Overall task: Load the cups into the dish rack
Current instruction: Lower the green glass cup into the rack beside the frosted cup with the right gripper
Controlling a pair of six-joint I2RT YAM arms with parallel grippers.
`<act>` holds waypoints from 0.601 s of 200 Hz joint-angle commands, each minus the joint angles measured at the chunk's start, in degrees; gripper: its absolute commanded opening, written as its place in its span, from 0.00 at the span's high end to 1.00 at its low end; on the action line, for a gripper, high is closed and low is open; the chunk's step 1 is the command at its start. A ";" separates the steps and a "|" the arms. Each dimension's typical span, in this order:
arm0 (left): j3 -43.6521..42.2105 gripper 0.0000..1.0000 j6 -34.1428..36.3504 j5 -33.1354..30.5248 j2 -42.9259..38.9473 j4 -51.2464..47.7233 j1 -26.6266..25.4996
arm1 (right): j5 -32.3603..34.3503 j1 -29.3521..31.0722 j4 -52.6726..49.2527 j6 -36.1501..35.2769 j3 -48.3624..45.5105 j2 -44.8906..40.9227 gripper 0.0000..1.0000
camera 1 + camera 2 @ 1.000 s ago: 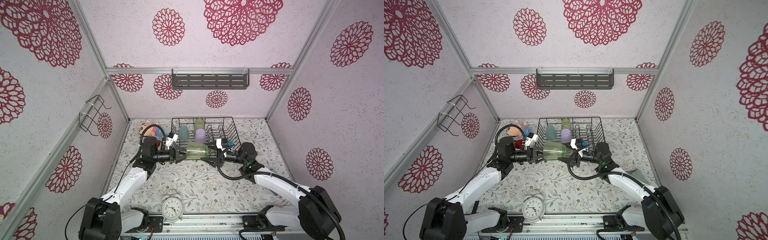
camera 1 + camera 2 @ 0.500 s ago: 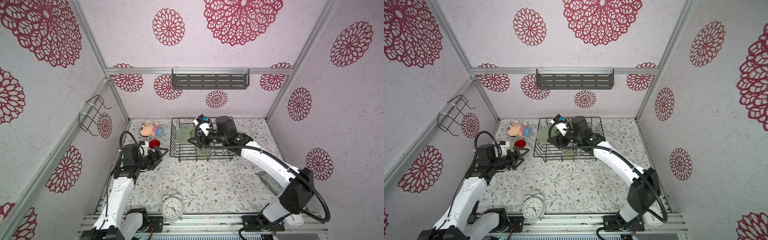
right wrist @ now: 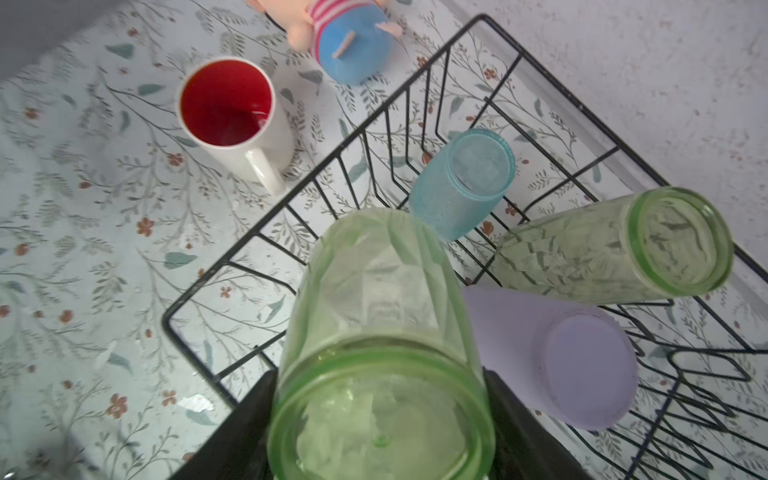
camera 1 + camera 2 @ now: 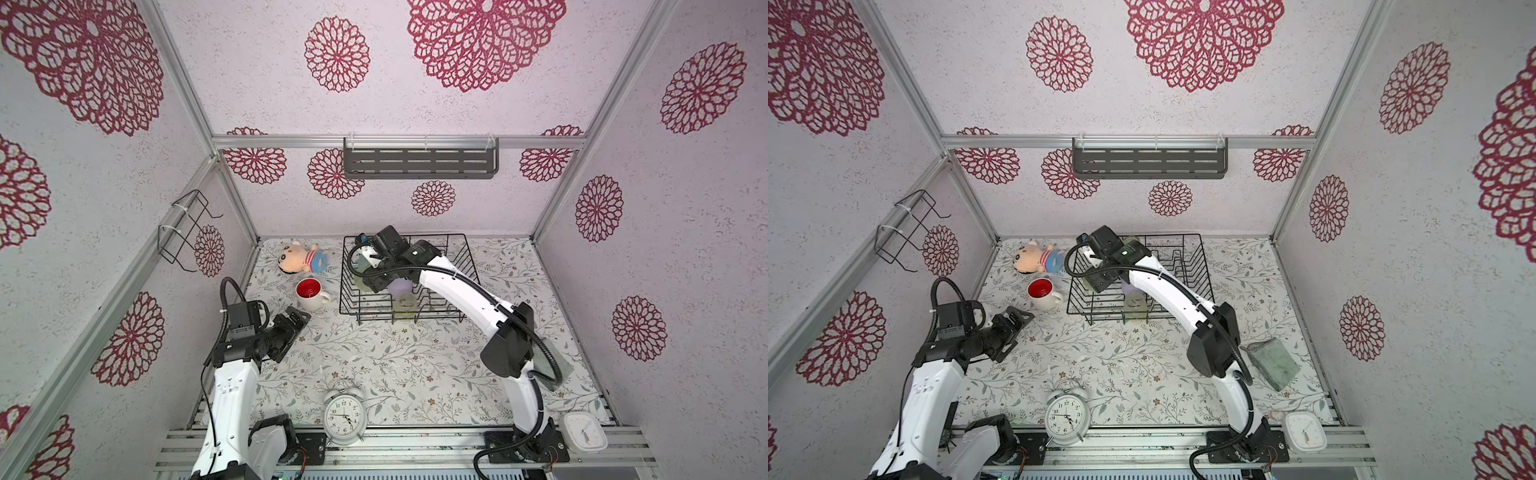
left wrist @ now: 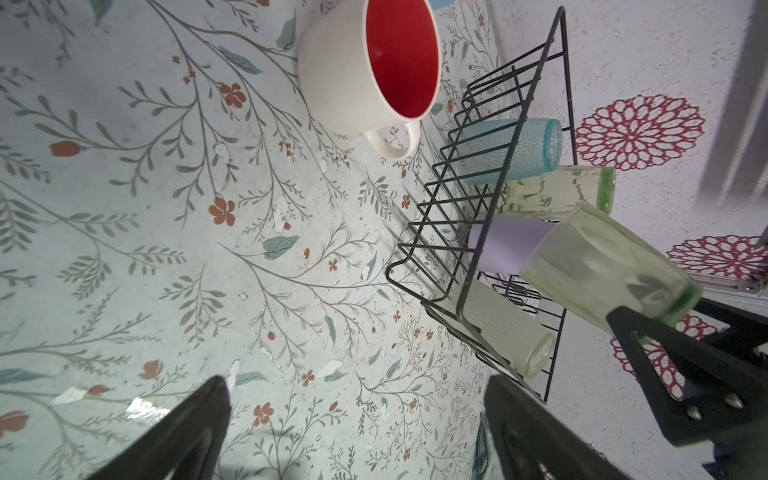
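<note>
My right gripper [image 3: 380,415] is shut on a green tumbler [image 3: 374,299] and holds it over the left part of the black wire dish rack [image 4: 457,270]. In the rack stand a light-blue cup [image 3: 461,183], a second green tumbler [image 3: 615,245] and a lilac tumbler [image 3: 552,353]. A third green tumbler [image 5: 498,328] is at the rack's front edge. The white mug with the red inside [image 4: 311,293] stands upright on the table left of the rack. My left gripper [image 4: 297,318] is open and holds nothing, just in front of the mug.
A plush doll [image 4: 301,257] lies behind the mug. An alarm clock [image 4: 345,415] and a white square timer [image 4: 582,432] stand at the front edge. A green cloth [image 4: 1273,361] lies at the right. A grey shelf [image 4: 419,158] and a wire bracket [image 4: 183,232] hang on the walls.
Both grippers held the green tumbler in front of the rack. The left let go, opened and drew back left. The right carried the tumbler back over the rack.
</note>
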 commanded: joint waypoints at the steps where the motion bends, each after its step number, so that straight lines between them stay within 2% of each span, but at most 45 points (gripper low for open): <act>1: -0.22 0.01 1.46 -1.10 0.04 -0.88 0.53 | 8.55 2.79 -4.14 1.84 3.57 1.58 0.46; 46: -0.72 0.01 1.62 -0.45 0.27 -0.09 0.70 | 14.46 4.20 -1.31 4.23 3.73 6.12 0.46; 120: -1.59 0.01 1.45 1.49 1.18 1.13 0.79 | 15.33 4.11 4.08 6.50 3.71 10.24 0.41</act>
